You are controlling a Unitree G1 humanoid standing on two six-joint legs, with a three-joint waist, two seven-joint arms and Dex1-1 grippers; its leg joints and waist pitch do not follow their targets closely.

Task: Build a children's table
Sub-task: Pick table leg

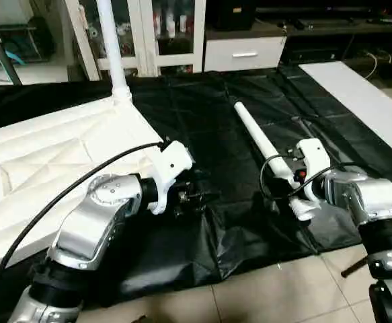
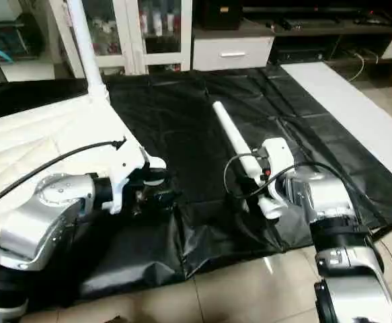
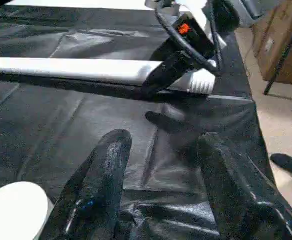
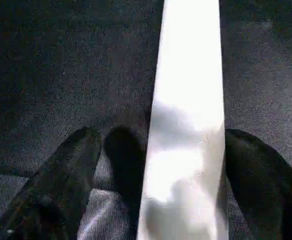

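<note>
The white tabletop (image 1: 41, 161) lies underside up at the left, ribs showing. One white leg (image 1: 111, 47) stands upright in its far corner socket. A second leg (image 1: 255, 134) lies loose on the black cover. My right gripper (image 4: 163, 136) is open astride this leg's (image 4: 188, 75) near end: one finger close against it, the other standing off with a gap. My left gripper (image 3: 163, 142) hovers open and empty over the cover, just off the tabletop's near edge and left of the loose leg (image 3: 65, 69).
A long white panel (image 1: 364, 94) lies along the right side of the black cover (image 1: 202, 114). White cabinets and a drawer unit (image 1: 243, 52) stand at the back. Tiled floor (image 1: 269, 289) begins at the cover's front edge. Cardboard boxes (image 3: 286, 45) stand beyond the right arm.
</note>
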